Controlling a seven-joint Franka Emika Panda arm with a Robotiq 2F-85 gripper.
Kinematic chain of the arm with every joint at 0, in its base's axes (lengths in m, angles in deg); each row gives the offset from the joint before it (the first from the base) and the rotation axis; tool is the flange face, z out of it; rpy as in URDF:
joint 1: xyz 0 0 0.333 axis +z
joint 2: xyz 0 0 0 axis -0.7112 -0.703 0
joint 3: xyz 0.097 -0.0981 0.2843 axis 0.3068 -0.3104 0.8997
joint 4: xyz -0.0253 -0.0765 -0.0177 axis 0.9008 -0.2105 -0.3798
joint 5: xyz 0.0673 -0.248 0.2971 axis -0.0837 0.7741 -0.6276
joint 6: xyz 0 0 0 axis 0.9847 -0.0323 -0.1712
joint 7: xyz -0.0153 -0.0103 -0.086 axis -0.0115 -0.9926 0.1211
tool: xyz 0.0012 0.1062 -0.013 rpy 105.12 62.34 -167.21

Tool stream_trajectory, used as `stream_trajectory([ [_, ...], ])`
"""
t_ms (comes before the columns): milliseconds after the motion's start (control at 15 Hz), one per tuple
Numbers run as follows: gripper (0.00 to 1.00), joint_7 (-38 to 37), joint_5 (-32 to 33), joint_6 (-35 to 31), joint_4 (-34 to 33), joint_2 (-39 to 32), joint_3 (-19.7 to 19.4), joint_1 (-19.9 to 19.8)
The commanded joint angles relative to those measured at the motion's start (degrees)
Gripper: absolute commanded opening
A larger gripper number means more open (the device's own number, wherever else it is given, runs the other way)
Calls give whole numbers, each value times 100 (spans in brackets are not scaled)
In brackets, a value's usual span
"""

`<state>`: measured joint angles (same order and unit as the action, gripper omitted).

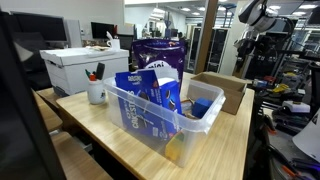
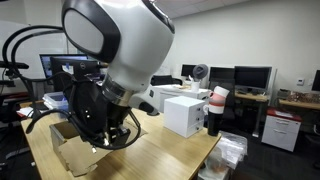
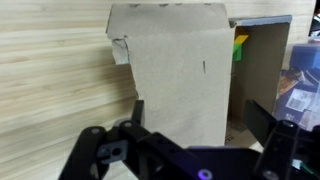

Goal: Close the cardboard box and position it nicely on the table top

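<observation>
The brown cardboard box point(image 1: 217, 90) stands on the table top point(image 1: 120, 150) beside a clear bin, its top open. In the wrist view a large flap point(image 3: 170, 70) lies flat towards me, and the box's open inside point(image 3: 262, 70) shows to its right. My gripper point(image 3: 200, 118) hangs above the flap's near edge, open, with one finger point(image 3: 137, 108) at the flap's left side and the other at the far right. Nothing is between them. In an exterior view the gripper point(image 2: 108, 135) hovers just above the box point(image 2: 68, 152).
A clear plastic bin point(image 1: 160, 105) of snack packs sits close against the box. A white lidded file box point(image 1: 80, 68) and a white cup of pens point(image 1: 96, 92) stand further along the table. Bare wood point(image 3: 50, 80) lies left of the flap.
</observation>
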<state>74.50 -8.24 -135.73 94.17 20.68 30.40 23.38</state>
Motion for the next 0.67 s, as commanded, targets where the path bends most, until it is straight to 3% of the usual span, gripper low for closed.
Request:
stream_trajectory([
  [0,100,445,-505,1049,-770,-693,132,-573],
  [400,100,623,-808,1631,-1477,-1264,317,-1114],
  [600,100,435,-850,733,-1323,-1293,521,-1128],
])
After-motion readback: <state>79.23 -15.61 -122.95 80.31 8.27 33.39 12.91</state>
